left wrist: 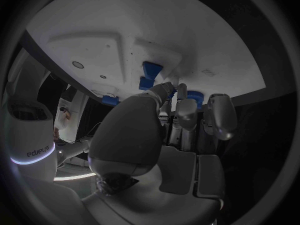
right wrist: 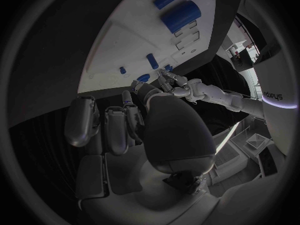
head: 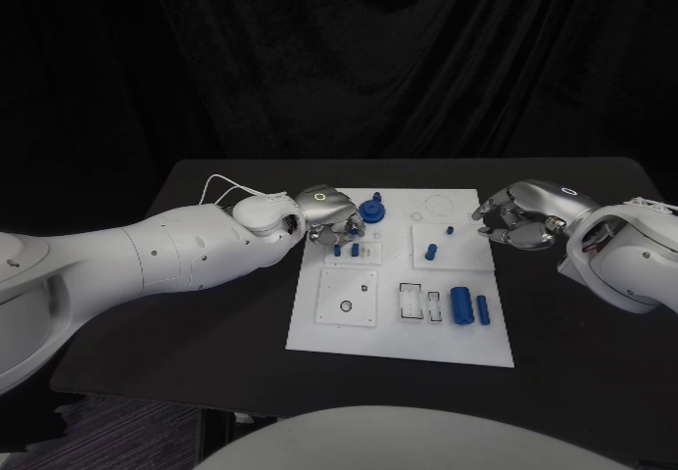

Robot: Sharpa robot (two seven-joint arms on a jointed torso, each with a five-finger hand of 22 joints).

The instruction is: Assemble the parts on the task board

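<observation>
Clearly the main things are the small blue parts on the white board [head: 400,343], which lies in the middle of the black table [head: 226,323]. Near the far left corner of the board stands a blue knob-like part [head: 371,210], and just in front of it two short blue pegs [head: 345,250] stand in a small raised plate. A thick blue cylinder [head: 460,303] and a thinner blue pin [head: 483,309] lie side by side near the right edge of the board, well apart from both hands.

The left hand [head: 328,220] is over the far left part of the board, with its fingers pointing down at the two pegs and very near them. In the left wrist view the fingertips [left wrist: 181,92] are close together next to the blue pieces, but I cannot tell if they already pinch one or only touch it. The right hand [head: 520,217] hovers at the far right edge of the board with its fingers curled in, and I see nothing inside them.

I think the danger is at the left hand. The pegs are small and stand close to each other and to the knob, so a finger that comes down a little to the side may push the wrong piece over. A weak pinch may also let a peg slip and roll on the board. If the hand presses at an angle, a peg may jam in its hole, or the board itself may slide on the table.
</observation>
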